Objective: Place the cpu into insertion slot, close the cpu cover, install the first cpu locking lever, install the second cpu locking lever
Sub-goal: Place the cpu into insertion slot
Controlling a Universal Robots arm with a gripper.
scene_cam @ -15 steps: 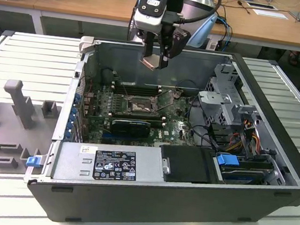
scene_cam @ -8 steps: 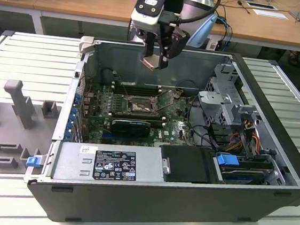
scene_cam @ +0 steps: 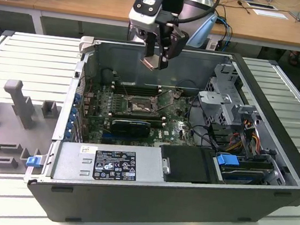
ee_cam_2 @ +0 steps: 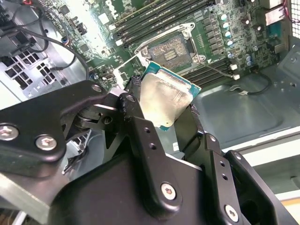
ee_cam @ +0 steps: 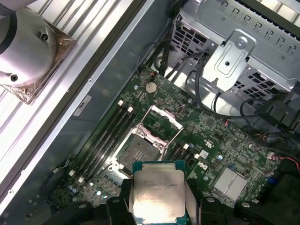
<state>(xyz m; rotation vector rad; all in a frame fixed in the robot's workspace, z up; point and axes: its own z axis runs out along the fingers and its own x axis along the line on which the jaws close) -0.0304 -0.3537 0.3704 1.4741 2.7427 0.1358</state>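
Observation:
My gripper [scene_cam: 155,59] hangs above the open computer case, shut on the cpu [scene_cam: 151,63], a thin silvery square plate. In both wrist views the black fingers [ee_cam_2: 136,101] clamp the cpu [ee_cam_2: 164,96] by two opposite edges; the first wrist view shows the cpu [ee_cam: 157,192] flat and face up. Well below it on the green board lies the insertion slot [ee_cam: 137,152], its dull centre uncovered. The cpu cover [ee_cam: 161,123] stands swung up beside the slot. From the exterior view the insertion slot [scene_cam: 140,107] sits mid-board, below and slightly towards the viewer from the gripper.
Long black memory slots [ee_cam: 105,136] flank the socket. A black card with a blue edge [scene_cam: 131,125] lies in front of it. The power supply [scene_cam: 107,162], a metal drive cage [scene_cam: 221,98] and cables [scene_cam: 199,126] crowd the case. A grey fixture [scene_cam: 20,99] stands at the exterior view's left.

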